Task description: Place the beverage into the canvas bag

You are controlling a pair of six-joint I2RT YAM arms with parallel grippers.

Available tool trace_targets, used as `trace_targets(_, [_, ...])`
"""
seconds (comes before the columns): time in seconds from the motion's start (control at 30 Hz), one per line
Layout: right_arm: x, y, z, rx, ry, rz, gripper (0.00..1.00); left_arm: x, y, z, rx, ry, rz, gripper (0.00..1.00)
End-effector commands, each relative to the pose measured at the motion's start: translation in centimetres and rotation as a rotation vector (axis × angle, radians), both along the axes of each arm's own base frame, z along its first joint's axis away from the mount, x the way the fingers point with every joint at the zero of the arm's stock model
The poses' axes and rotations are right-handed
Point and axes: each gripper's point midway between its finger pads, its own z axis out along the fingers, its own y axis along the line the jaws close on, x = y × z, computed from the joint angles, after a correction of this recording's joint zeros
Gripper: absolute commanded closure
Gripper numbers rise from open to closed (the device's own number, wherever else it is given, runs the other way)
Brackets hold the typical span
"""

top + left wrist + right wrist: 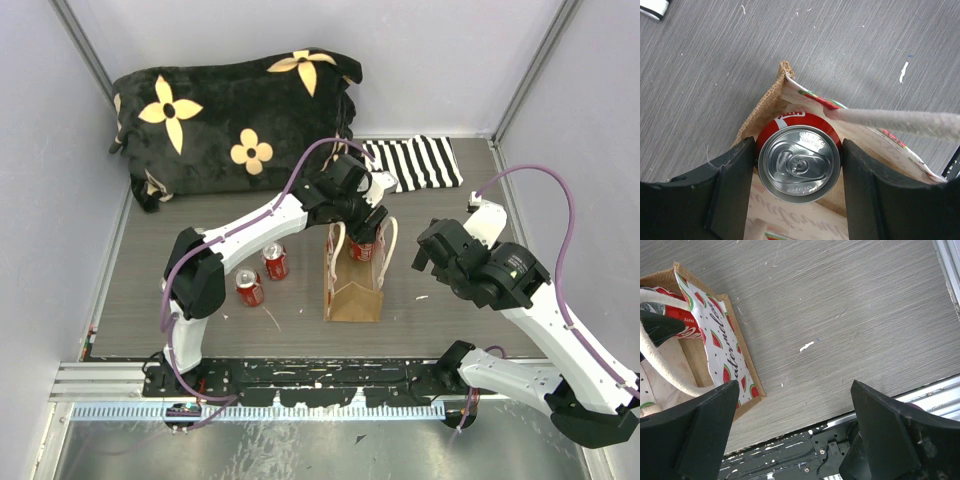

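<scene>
can (800, 162): red drink can, silver top with the pull-tab up, upright. it sits in the mouth of the canvas bag (355, 295), pinched between the two black fingers (732, 185) of the left gripper (799, 185), pads flat on opposite sides of the wall just below the rim. how deep it has gone into the bag i cannot tell.

handling, my read: stiff metal cylinder, smooth and slick; moderately heavy if full. thin wall would dent under a hard squeeze. a side grip across the width, high on the body, suits it and leaves the base free to land.

bag: soft woven sides, watermelon-print panel, light, likely to shift or fold if nudged. a cream rope handle (900, 120) crosses just beside the can and could snag a finger.

right gripper (797, 430): spread wide, holding nothing, hovering over bare table (850, 315) to the right of the bag.

further out: two more red cans (262, 275) stand left of the bag; a striped cloth (415, 162) and a black flowered cushion (235, 115) lie at the back.
</scene>
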Motion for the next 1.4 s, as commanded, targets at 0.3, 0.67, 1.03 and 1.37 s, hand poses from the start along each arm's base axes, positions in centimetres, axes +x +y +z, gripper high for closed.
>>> trace_targets(0.3, [-0.1,-0.3,1.2,0.037,-0.047,-0.025,0.0,1.1,-1.9,-1.6,-0.049,-0.073,0.038,1.0])
trace_targets(0.67, [-0.5,-0.6,1.1,0.049,-0.047,-0.029,0.0,1.7,-1.7,-3.8,-0.017,-0.106,0.089,1.0])
trace_targets(1.03, [-0.9,-0.8,0.9,0.061,-0.046,-0.032,0.0,2.6,-2.6,-1.5,-0.065,-0.174,0.118,1.0])
trace_targets(1.37, [-0.9,-0.6,0.7,0.063,-0.039,-0.025,0.0,2.7,-2.2,-3.1,-0.051,-0.173,0.127,0.91])
